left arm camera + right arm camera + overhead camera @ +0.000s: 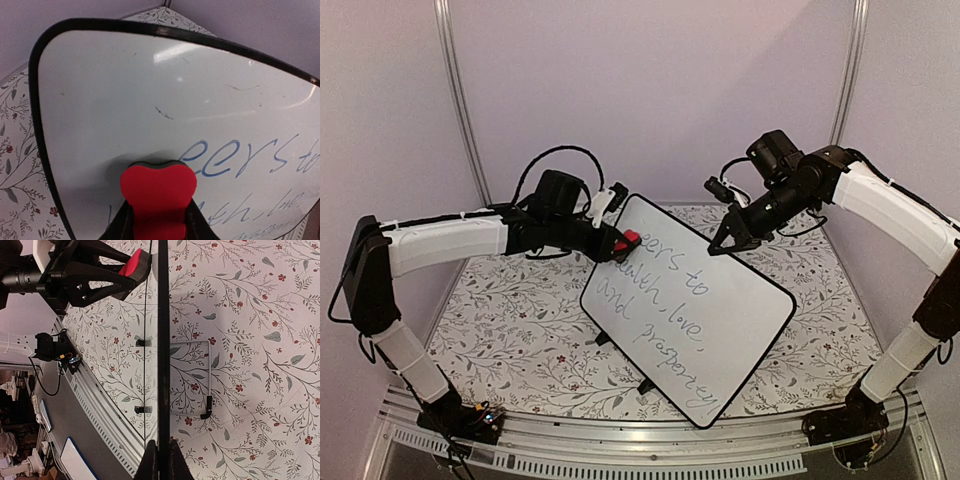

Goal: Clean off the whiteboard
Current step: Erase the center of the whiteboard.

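The whiteboard (720,320) stands tilted on the floral table, with thin cursive writing across it. My left gripper (620,243) is shut on a red eraser (629,239), whose dark felt face presses against the board's upper left part. In the left wrist view the eraser (158,187) sits between my fingers (120,225), just left of the blue letters "eers" on the whiteboard (150,90), and the area above it is wiped. My right gripper (728,243) is shut on the board's top right rim. In the right wrist view the whiteboard (163,340) shows edge-on, pinched in the right gripper (163,462).
A floral cloth (510,330) covers the table. A metal rail (620,450) runs along the near edge. Behind the board a wire stand (208,380) rests on the cloth. Pale walls close in at the back and sides.
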You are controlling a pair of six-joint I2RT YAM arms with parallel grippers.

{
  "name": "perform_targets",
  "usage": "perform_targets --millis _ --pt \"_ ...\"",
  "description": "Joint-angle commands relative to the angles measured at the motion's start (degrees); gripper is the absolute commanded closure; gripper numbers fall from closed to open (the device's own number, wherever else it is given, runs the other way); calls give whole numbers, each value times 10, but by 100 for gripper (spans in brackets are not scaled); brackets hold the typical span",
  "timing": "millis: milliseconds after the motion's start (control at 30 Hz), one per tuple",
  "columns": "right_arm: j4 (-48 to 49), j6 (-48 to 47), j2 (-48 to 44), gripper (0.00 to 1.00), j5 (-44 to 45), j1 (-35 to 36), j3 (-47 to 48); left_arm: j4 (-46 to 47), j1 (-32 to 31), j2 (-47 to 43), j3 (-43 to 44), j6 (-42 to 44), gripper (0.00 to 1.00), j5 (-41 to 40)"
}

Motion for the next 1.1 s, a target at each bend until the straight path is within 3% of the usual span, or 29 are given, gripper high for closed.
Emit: perform_targets --millis 0,367,700,1067 --pt "32 -36 -4 100 -33 16 7 3 -8 12 35 7 100 -4" --pt "33 -37 -3 100 -32 16 7 -13 -8 46 87 21 100 -12" --pt "33 -37 0 100 -32 16 9 4 -10 24 0 4 100 -23" --pt "33 -37 4 100 -34 16 9 11 -13 23 -37 -6 100 -30"
